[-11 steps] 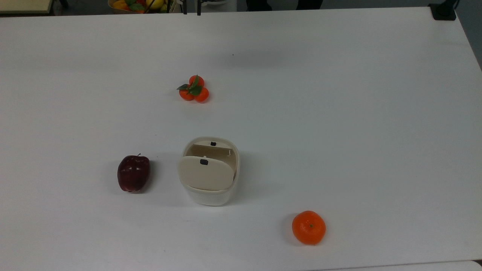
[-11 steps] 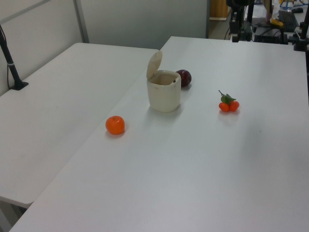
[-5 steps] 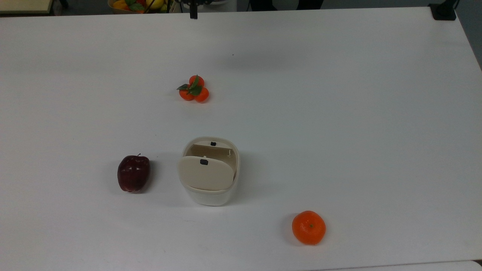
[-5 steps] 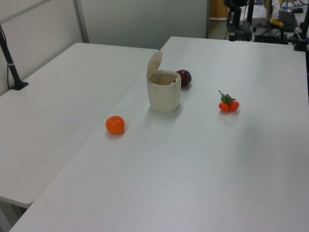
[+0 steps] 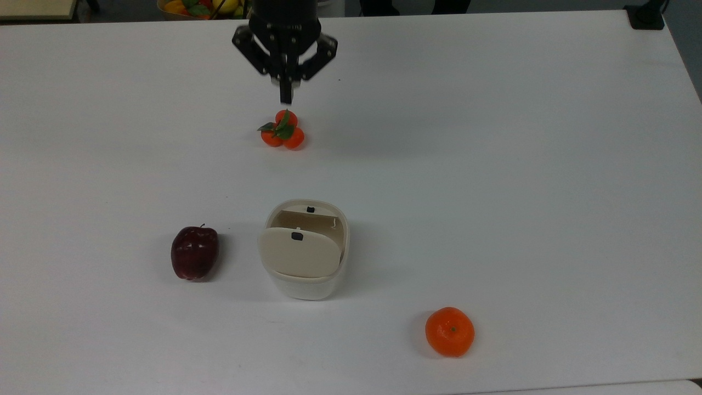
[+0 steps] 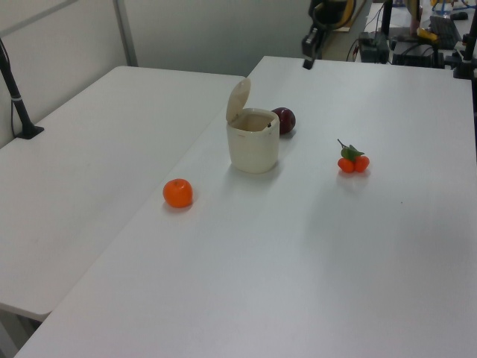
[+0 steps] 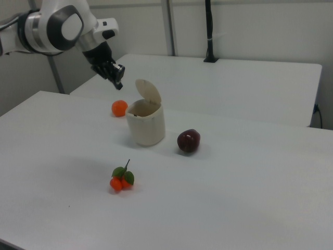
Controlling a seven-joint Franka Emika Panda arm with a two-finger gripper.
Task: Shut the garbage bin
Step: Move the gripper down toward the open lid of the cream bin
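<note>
Matt cream plastic garbage bin (image 5: 305,285) (lid (image 5: 299,253) equally dull), glossy dark-red apple (image 5: 194,253), smooth matt white table (image 5: 493,164)

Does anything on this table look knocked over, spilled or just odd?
Nothing is spilled or tipped. The one thing that stands out is the bin: its lid stands up open. The apple and orange sit loose beside it.

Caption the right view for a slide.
Robot hand raised beside the open-lidded garbage bin; apple, orange and tangerine cluster nearby.
</note>
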